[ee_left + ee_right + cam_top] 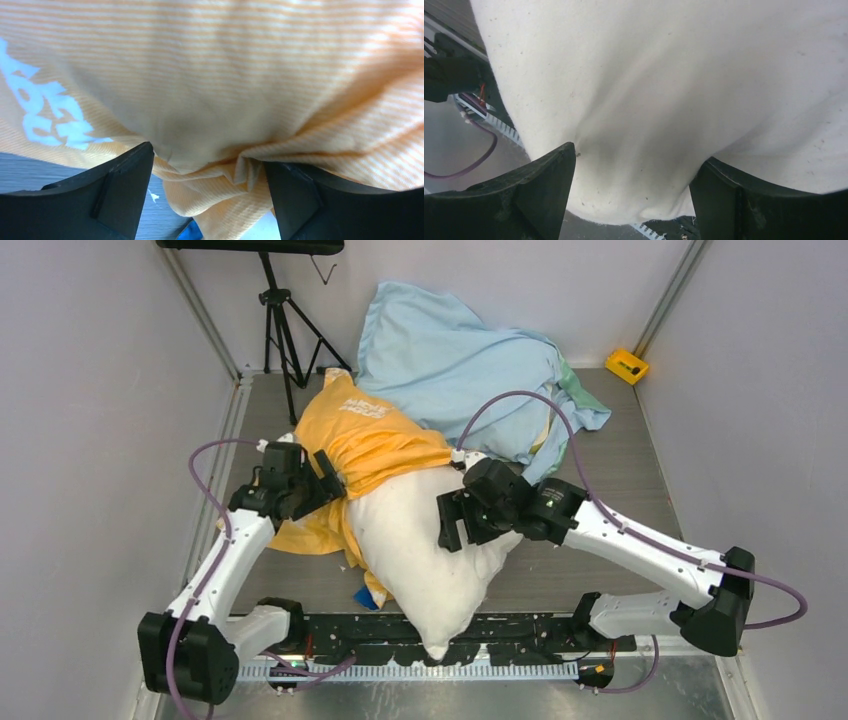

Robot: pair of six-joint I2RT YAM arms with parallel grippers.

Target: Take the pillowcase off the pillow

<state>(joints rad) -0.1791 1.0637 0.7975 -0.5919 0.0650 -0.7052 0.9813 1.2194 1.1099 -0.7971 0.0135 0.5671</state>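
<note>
The orange-yellow pillowcase covers the far end of the white pillow, which lies diagonally with its bare near corner over the arms' base rail. My left gripper is at the pillowcase's left side. In the left wrist view its jaws stand wide, with bunched orange pillowcase folded between them. My right gripper presses onto the bare pillow's right side. Its jaws stand wide astride a bulge of speckled white pillow, around. A blue bit shows by the pillowcase's near hem.
A pale light-blue cloth is heaped at the back against the wall. A black tripod stands back left, and a small yellow box sits back right. The black base rail runs along the near edge. Walls close both sides.
</note>
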